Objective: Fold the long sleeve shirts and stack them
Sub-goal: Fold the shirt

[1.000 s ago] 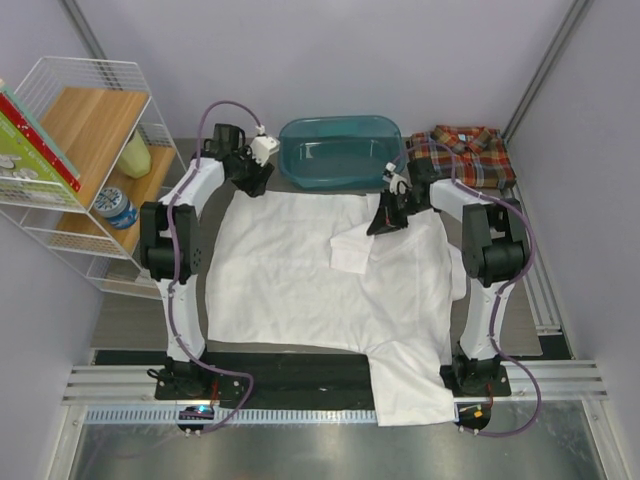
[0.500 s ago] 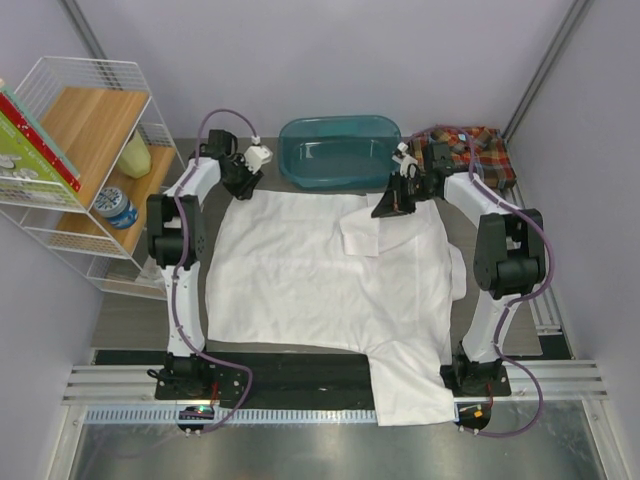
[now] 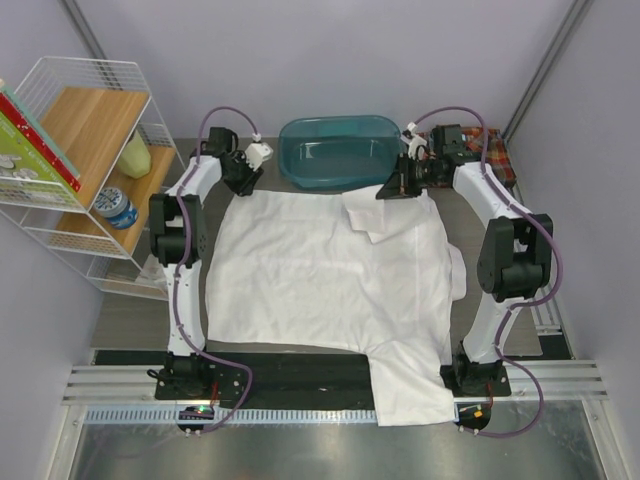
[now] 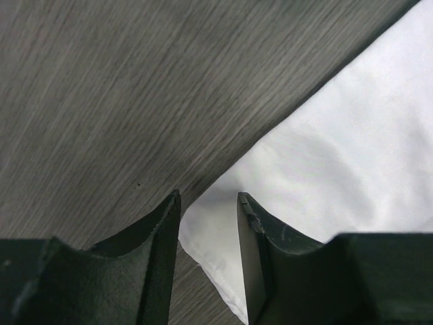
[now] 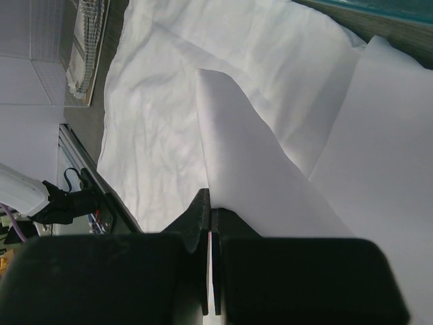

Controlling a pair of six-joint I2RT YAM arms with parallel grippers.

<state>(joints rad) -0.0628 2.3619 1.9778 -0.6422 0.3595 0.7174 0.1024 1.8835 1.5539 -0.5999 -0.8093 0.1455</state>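
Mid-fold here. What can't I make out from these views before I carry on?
- Plaid shirt: top view, mostly behind the right arm; its lie is unclear.
- Right tool: its wrist view, shut fingers hide how many layers of the white shirt are pinched.
- Left tool: its wrist view, open over the shirt's corner, contact unclear; top view, its wrist hides the tips.

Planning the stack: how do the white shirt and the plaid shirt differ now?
The plain white long-sleeve cloth shirt lies spread across mid-table; the red, orange and navy plaid shirt sits compact at the far right corner. The right end effector pinches the white shirt; none holds the plaid. Both rest on the table.
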